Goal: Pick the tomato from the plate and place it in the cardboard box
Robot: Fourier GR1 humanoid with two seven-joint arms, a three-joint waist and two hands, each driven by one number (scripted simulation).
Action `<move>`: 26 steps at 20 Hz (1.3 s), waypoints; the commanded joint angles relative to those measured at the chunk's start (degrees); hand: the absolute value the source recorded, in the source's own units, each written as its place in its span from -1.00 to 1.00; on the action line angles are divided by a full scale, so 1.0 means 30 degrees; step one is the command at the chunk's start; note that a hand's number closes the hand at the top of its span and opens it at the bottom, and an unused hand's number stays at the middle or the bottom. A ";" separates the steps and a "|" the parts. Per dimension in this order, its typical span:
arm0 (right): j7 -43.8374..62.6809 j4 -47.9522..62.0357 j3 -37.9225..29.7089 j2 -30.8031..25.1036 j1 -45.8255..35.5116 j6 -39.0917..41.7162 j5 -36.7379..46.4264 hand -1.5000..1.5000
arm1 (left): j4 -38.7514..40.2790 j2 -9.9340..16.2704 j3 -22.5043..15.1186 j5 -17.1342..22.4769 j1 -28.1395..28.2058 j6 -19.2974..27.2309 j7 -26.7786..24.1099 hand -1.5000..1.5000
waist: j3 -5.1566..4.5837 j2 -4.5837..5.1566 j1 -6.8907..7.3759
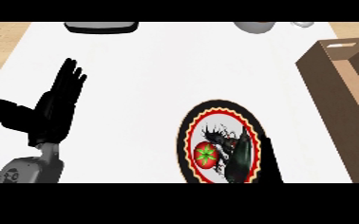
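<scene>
White counter (161, 76): right hand (242, 154) curls beside tomato (204, 154) on plate (193, 123); left hand (60, 102) rests open.

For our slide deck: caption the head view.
Right hand is beside the tomato on the plate; box waits at right.
</scene>
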 commanded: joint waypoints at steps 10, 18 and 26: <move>0.3779 0.5337 0.0082 0.1099 -0.3560 -0.2238 -0.0771 -1.00 | -0.0716 -0.0402 -0.0168 -0.0697 0.0617 -0.0110 0.0300 0.00 | 0.0016 -0.0041 0.0020; 0.2139 0.6486 -0.0613 0.1103 -0.3435 -0.3233 -0.2017 -1.00 | 0.0108 -0.0737 0.0550 -0.0416 0.0751 -0.0812 -0.0579 0.00 | 0.0014 -0.0042 -0.0100; 0.2231 0.9001 -0.0503 0.1104 -0.5030 -0.4431 -0.2461 -1.00 | -0.1602 -0.0571 0.0582 -0.0575 0.1274 -0.0830 0.0576 0.00 | 0.0022 -0.0062 0.0055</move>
